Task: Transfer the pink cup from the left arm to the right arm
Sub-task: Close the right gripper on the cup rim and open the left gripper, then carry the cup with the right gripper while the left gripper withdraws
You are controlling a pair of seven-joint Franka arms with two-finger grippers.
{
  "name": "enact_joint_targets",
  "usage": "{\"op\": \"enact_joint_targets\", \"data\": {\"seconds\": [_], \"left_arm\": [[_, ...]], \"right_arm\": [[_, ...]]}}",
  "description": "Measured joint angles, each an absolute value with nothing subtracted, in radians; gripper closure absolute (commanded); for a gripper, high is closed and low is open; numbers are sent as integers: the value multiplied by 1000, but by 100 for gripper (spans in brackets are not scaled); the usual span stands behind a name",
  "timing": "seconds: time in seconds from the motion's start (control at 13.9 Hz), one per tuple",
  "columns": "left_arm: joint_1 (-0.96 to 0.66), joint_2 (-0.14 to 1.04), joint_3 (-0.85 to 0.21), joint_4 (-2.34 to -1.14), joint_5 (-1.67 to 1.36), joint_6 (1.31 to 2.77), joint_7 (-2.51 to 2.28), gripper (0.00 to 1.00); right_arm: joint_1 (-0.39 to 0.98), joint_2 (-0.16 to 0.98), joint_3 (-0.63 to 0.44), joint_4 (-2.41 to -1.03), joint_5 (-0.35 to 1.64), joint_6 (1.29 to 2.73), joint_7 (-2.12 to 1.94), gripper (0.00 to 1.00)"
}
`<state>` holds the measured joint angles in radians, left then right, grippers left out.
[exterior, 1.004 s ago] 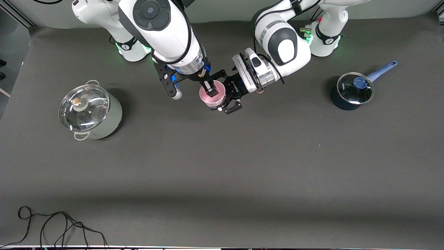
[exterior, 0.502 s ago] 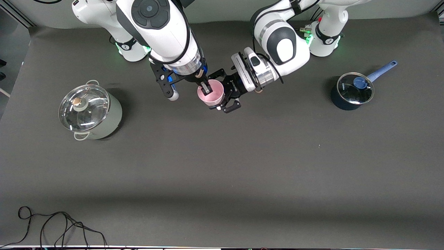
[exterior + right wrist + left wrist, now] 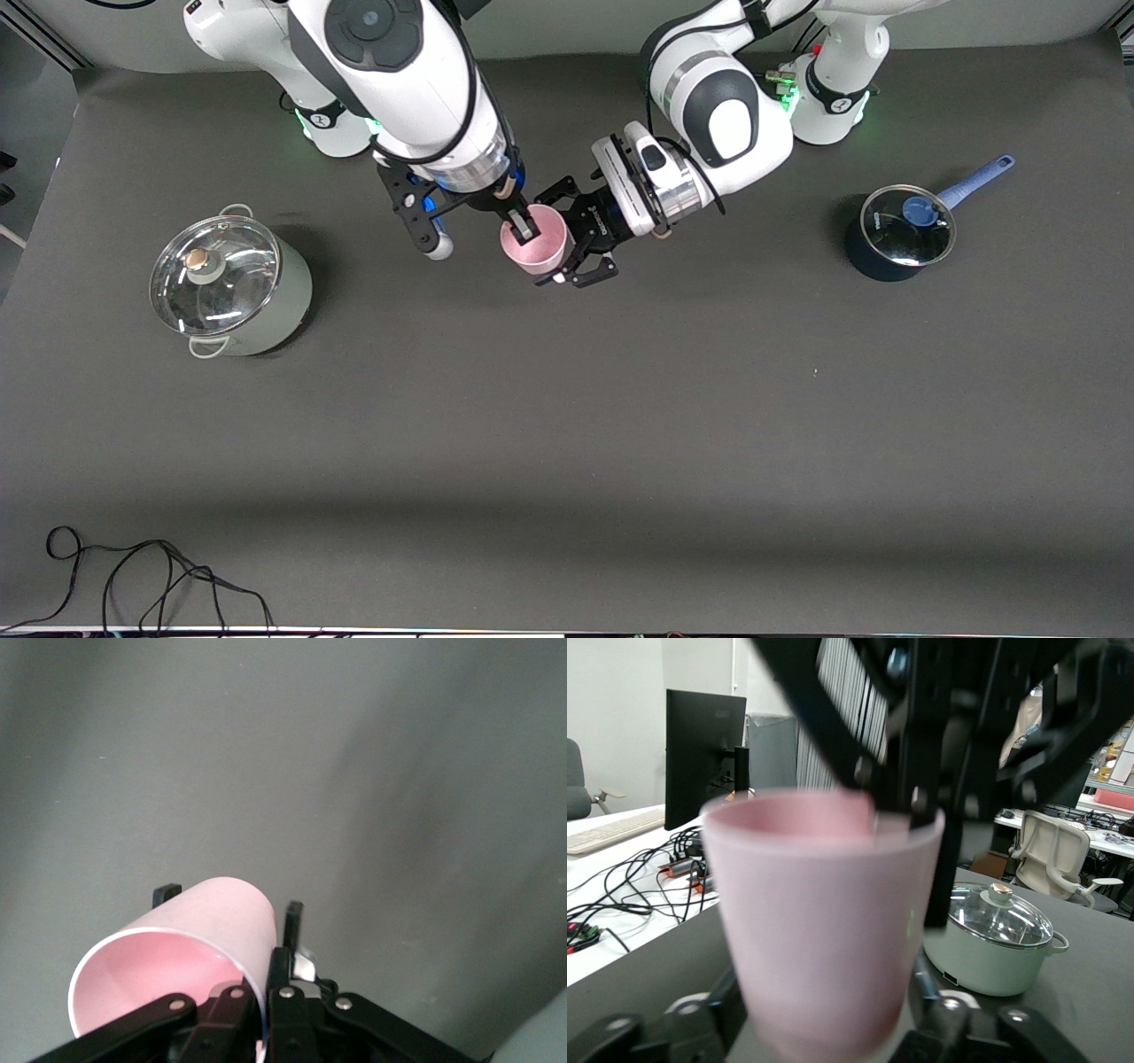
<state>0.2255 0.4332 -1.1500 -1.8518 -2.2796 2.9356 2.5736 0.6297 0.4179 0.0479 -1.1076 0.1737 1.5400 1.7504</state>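
Observation:
The pink cup [image 3: 536, 246] is up in the air over the table's middle, near the robots' bases. My right gripper [image 3: 523, 223] is shut on its rim, one finger inside and one outside, as the right wrist view shows [image 3: 266, 985] with the cup [image 3: 213, 921] below it. My left gripper [image 3: 553, 237] is open, with its jaws standing on either side of the cup's body. In the left wrist view the cup [image 3: 824, 921] fills the space between my left gripper's [image 3: 824, 1032] jaws, and the right gripper [image 3: 921, 753] hangs over the rim.
A pale-green pot with a glass lid [image 3: 226, 288] stands toward the right arm's end of the table and also shows in the left wrist view [image 3: 997, 935]. A dark blue saucepan with a lid [image 3: 899, 232] stands toward the left arm's end. A black cable [image 3: 159, 576] lies nearest the front camera.
The right gripper has carried the cup slightly toward the right arm's end. The left gripper stayed almost still while the cup slid on.

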Motion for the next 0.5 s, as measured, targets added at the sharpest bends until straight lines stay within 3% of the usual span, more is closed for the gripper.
{"op": "enact_joint_targets", "data": {"seconds": [0.5], "left_arm": [[227,484,-1084,-1855,-2279,2936,2573,1]], "right_arm": [[491,317,40,-1096,171,1384,1299,100]]}}
